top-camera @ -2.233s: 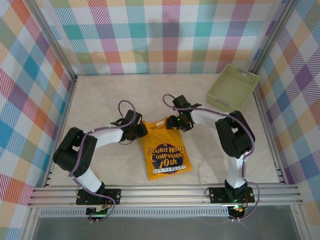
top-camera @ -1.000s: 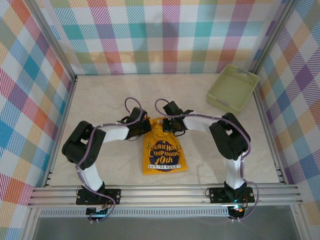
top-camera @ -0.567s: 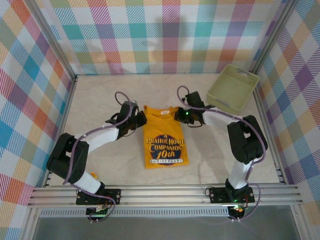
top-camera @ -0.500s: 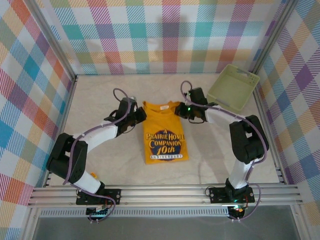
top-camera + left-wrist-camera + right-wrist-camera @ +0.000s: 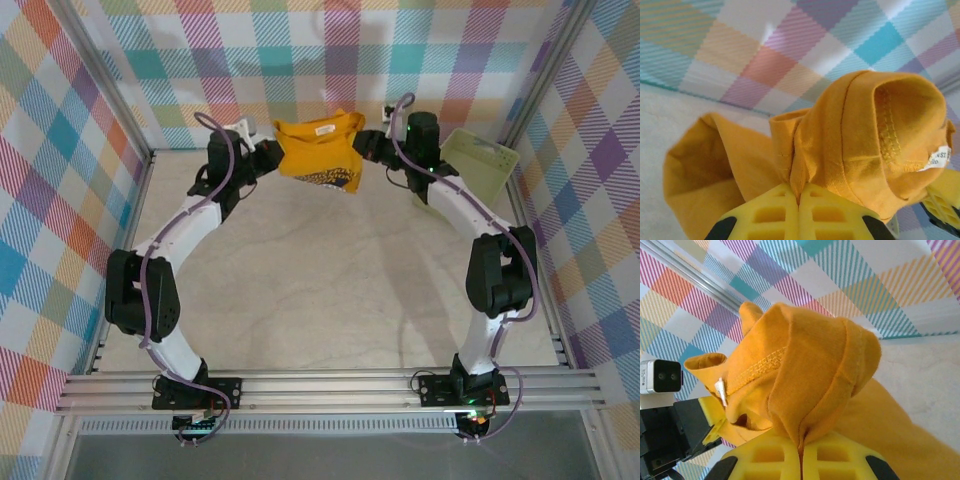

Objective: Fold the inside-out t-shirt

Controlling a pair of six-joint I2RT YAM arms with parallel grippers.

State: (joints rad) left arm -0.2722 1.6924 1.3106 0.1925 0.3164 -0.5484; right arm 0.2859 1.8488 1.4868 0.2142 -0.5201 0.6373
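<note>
The mustard-orange t-shirt [image 5: 318, 150] hangs in the air at the back of the table, stretched between both grippers, its dark print on the hanging lower part. My left gripper [image 5: 268, 152] is shut on the shirt's left shoulder; in the left wrist view the yellow jaws [image 5: 799, 192] pinch the cloth [image 5: 840, 145] and the white neck label [image 5: 938, 158] shows at the right. My right gripper [image 5: 370, 143] is shut on the other shoulder; in the right wrist view its jaws [image 5: 800, 446] clamp a fold of the shirt [image 5: 805, 370].
A pale green basket [image 5: 466, 176] sits at the back right corner, just beside the right arm. Checked walls [image 5: 330, 60] close the back and sides. The beige tabletop [image 5: 320, 280] lies below the lifted shirt.
Both arms have lifted the shirt off the table and carried it up and toward the back wall. It lay flat on the table a second ago; now it hangs between the grippers.
</note>
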